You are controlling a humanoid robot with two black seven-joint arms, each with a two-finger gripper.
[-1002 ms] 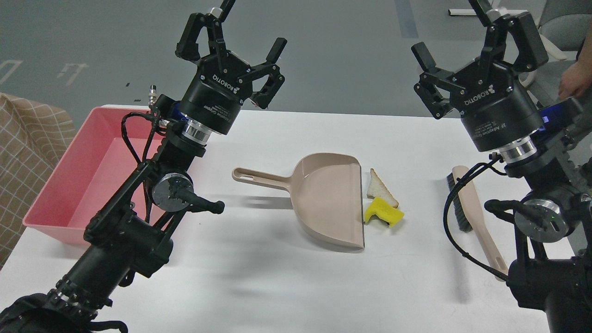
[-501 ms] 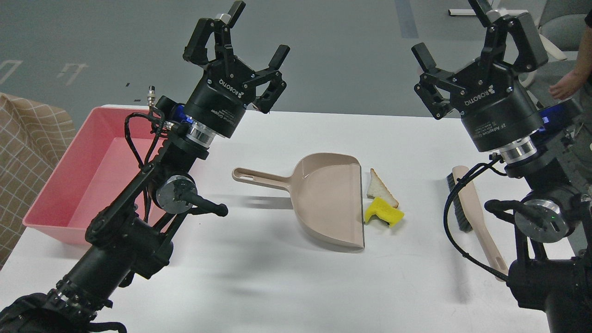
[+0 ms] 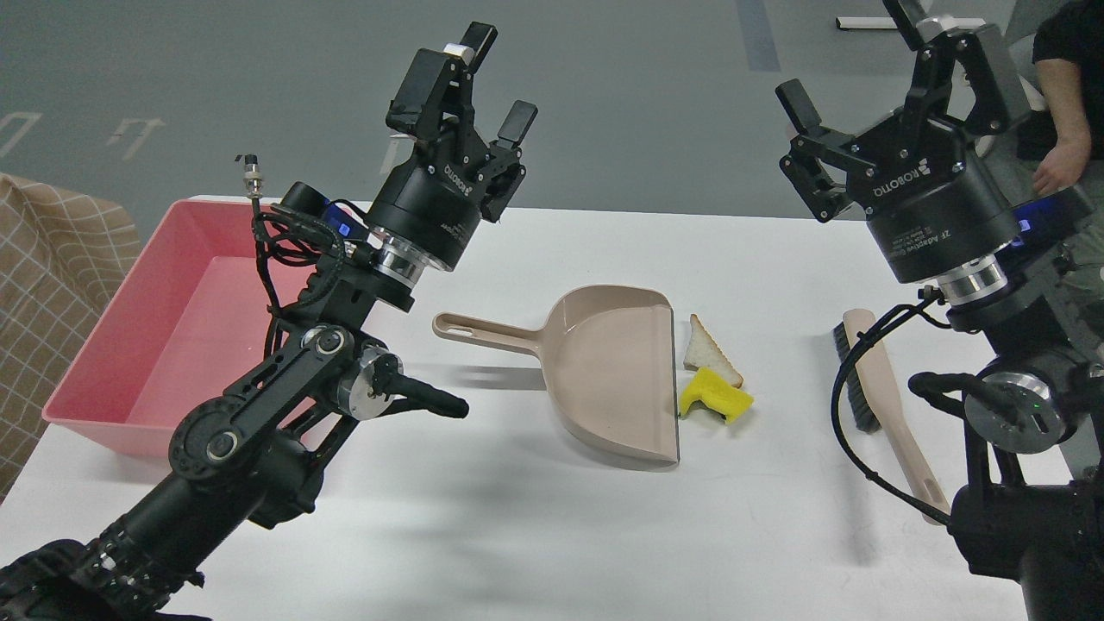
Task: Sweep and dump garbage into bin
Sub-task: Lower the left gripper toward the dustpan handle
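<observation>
A white bread half-slice (image 3: 709, 353) and a yellow notched sponge piece (image 3: 715, 396) lie on the white table just right of the beige dustpan's (image 3: 612, 371) open edge. The dustpan's handle points left. The pink bin (image 3: 138, 328) stands at the table's left end. A beige brush (image 3: 884, 405) with dark bristles lies at the right. My left gripper (image 3: 470, 78) is open and empty, raised above the table behind the dustpan handle. My right gripper (image 3: 888, 73) is open and empty, raised above the brush.
A chequered tan cushion (image 3: 43, 285) sits left of the bin. A person's arm (image 3: 1065, 147) shows at the far right behind my right arm. The grey floor lies beyond the table's far edge.
My left arm has swung right and rotated its wrist, so the gripper now stands nearer the dustpan handle. My right gripper has shifted only slightly. The person at the right has moved closer.
</observation>
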